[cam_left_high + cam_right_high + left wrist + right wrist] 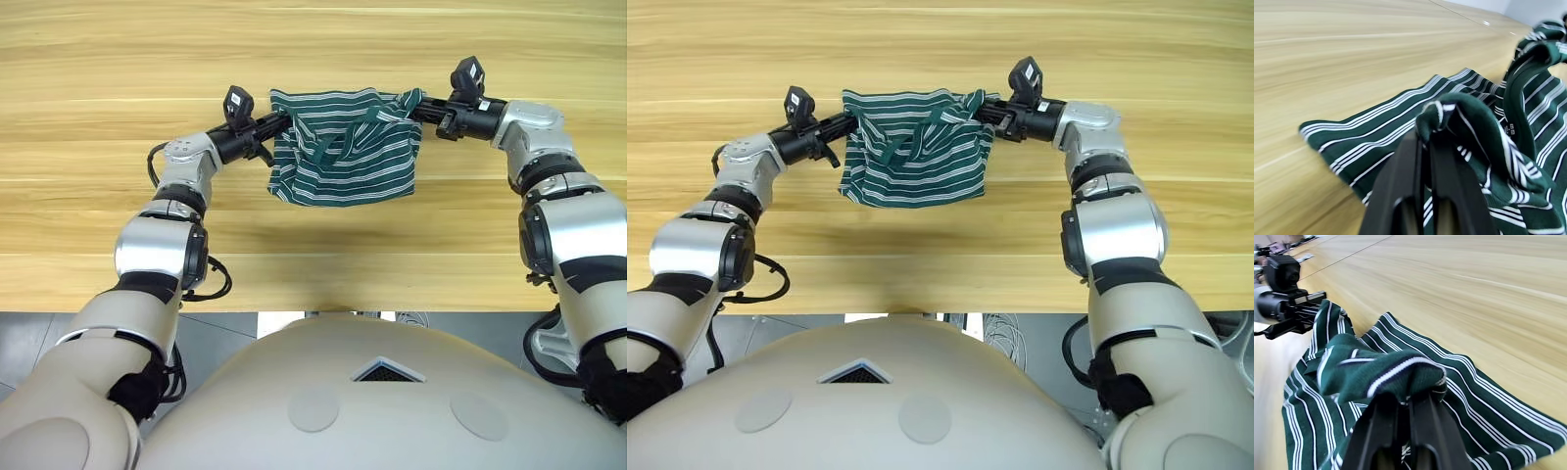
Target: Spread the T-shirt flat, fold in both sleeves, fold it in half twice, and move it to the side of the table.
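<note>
Gripping the green, white-striped T-shirt [343, 157] by its two upper corners, both grippers sit low over the middle of the wooden table [98, 78]. The left gripper [274, 124] is at the shirt's 10 o'clock corner, its fingers [1410, 161] closed tight on a fold of cloth. The right gripper [416, 105] pinches the fabric in the same way at 2 o'clock. Between them the shirt is bunched and creased, spreading toward 6 o'clock, with part of the cloth lying on the tabletop

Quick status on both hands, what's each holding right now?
Left hand: closed, gripping the green striped T-shirt.
Right hand: closed, gripping the same T-shirt.
</note>
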Action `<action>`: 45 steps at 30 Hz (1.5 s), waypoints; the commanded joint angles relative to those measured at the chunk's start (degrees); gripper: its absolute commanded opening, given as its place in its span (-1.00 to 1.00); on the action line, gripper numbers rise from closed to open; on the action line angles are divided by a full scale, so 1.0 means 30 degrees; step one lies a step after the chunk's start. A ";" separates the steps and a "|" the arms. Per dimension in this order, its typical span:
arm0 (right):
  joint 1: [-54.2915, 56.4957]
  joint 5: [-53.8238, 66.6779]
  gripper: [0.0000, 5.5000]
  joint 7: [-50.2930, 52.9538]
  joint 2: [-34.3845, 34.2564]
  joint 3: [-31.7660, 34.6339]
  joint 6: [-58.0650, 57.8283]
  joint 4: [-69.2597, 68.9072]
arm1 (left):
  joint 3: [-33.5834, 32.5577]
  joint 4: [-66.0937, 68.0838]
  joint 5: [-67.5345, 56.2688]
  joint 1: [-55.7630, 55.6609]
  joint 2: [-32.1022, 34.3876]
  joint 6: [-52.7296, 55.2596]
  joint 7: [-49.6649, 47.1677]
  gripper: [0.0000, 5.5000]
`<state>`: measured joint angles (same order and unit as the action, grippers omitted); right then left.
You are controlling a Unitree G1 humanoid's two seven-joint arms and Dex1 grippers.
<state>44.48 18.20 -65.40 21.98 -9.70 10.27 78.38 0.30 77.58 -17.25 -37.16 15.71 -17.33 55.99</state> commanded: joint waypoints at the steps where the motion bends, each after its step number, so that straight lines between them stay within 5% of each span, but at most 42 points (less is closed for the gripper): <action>1: -0.0532 -0.1467 -1.00 0.1594 0.0041 0.1211 -0.0326 0.0192 | -0.1573 0.0134 0.0394 -0.0116 0.0015 0.0739 -0.1173 -1.00; 8: -0.1356 -0.3659 -1.00 0.3323 -0.0268 0.2659 -0.0798 0.0180 | -0.2324 0.0219 0.2149 -0.0045 -0.0609 0.1918 -0.3656 -1.00; 22: -0.1534 -0.3809 0.03 0.3227 -0.0876 0.6970 -0.0889 -0.0077 | -0.4725 0.0136 0.2849 0.0019 -0.1270 0.2998 -0.4496 -0.15; 31: -0.1173 -0.5877 0.56 0.8234 -0.1498 0.6384 -0.0397 -0.0196 | -0.5882 0.0093 0.3212 -0.0612 -0.1703 0.4080 -0.7244 0.33; 36: -0.0821 -0.6705 0.91 1.1550 -0.1459 0.6202 0.1958 -0.0615 | -0.6311 -0.0569 0.2830 -0.0643 -0.1238 0.1735 -0.6553 0.54; 45: -0.0830 -0.8856 0.95 1.2189 -0.4148 0.3245 0.8643 -0.2900 | -0.8723 -0.2974 -0.0060 0.0659 0.0010 -0.3942 -0.3884 0.54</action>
<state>40.80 -6.13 -28.77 12.60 3.10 34.24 71.19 -25.51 70.24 -17.29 -36.96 14.96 -26.09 44.40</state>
